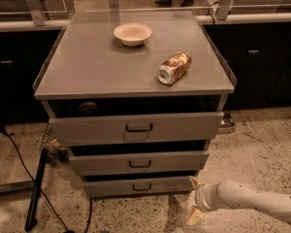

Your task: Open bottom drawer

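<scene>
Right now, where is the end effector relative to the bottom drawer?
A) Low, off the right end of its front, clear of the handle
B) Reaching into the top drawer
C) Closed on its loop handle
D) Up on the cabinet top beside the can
A: the end effector sits low, off the right end of the bottom drawer, well clear of the loop handle, with its fingers spread and nothing between them.

One camera looks down at the cabinet [87, 67] front, jaws lower right.
</scene>
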`<state>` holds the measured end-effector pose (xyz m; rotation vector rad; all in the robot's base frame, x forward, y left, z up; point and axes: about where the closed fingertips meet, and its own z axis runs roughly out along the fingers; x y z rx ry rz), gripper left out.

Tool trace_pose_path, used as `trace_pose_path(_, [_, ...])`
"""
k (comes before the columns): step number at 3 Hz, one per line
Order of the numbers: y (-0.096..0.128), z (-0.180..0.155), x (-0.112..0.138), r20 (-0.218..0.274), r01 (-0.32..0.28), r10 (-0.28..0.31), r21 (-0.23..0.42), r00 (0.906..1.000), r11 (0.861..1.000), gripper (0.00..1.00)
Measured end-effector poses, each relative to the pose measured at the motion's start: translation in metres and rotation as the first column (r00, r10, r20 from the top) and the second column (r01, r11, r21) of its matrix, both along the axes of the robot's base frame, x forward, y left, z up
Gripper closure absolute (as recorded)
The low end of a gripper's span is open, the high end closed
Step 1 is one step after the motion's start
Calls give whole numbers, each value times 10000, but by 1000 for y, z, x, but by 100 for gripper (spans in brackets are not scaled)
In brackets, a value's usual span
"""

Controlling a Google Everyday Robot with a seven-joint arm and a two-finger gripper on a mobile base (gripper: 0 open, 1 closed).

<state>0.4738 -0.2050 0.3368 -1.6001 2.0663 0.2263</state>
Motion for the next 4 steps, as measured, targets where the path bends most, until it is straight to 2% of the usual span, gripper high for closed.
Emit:
trace_pose_path(1, [0,0,0,0,0,0,0,10000,10000,0])
trace_pose_path(2, [5,-15,0,-135,-171,172,45,9998,9998,0])
trace_pose_path(4, [17,-71,10,-451,-581,596,338,9972,9977,0])
